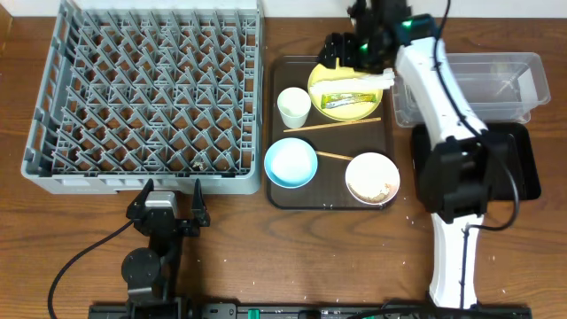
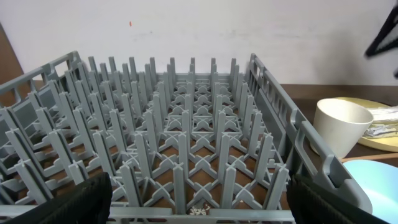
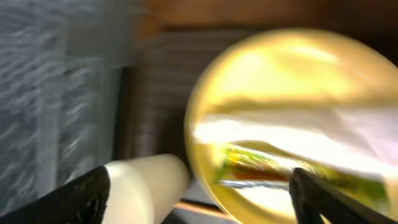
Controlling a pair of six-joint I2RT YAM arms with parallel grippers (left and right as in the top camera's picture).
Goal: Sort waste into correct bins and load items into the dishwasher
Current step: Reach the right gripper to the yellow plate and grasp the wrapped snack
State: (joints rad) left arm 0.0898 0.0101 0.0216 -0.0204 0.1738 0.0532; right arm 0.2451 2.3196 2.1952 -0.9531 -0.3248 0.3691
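Observation:
The yellow plate (image 1: 345, 89) lies at the back of the brown serving tray (image 1: 390, 142). On it are a yellow-green wrapper (image 1: 345, 100) and a white napkin (image 1: 370, 81). The white cup (image 1: 294, 106), the light blue bowl (image 1: 291, 163), the white bowl (image 1: 372, 177) with rice scraps and two chopsticks (image 1: 332, 126) share the tray. My right gripper (image 1: 354, 53) hovers open over the plate's far edge. Its blurred wrist view shows the plate (image 3: 292, 81), wrapper (image 3: 267, 165) and cup (image 3: 149, 186) between the open fingers (image 3: 199, 199). My left gripper (image 1: 168, 202) is open and empty at the front of the grey dish rack (image 1: 151, 89).
The clear tub (image 1: 487, 84) stands at the back right. The black tray (image 1: 523, 159) lies in front of it, partly under the right arm. The left wrist view shows the rack pegs (image 2: 186, 143), the cup (image 2: 339, 127) and small white scraps (image 2: 200, 211) on the rack floor.

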